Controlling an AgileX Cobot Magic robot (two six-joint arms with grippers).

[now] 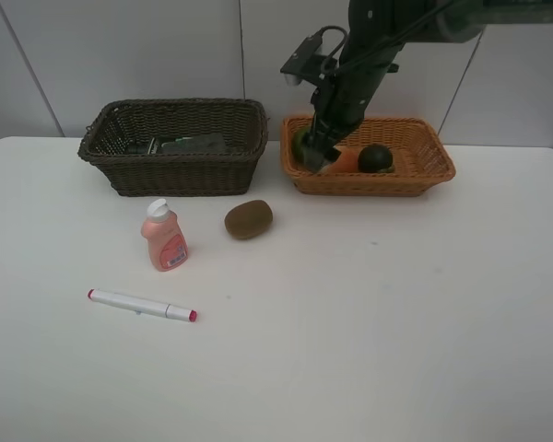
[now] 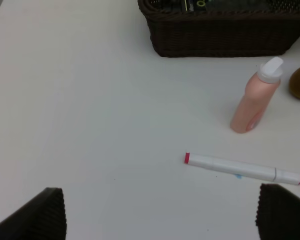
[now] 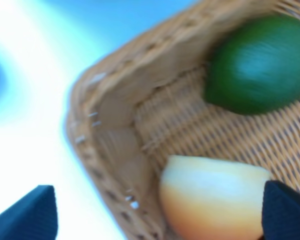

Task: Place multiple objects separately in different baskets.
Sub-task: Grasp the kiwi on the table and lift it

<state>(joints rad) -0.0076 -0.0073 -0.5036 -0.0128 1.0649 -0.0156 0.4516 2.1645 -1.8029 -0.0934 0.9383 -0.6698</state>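
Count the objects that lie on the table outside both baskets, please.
3. The pink bottle stands in front of the dark basket, the kiwi lies beside it, and the marker lies nearest the camera. None seems hidden.

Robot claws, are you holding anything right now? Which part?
Nothing is held. The left gripper is open above the table. The right gripper is open above the orange-red fruit, which lies in the light basket.
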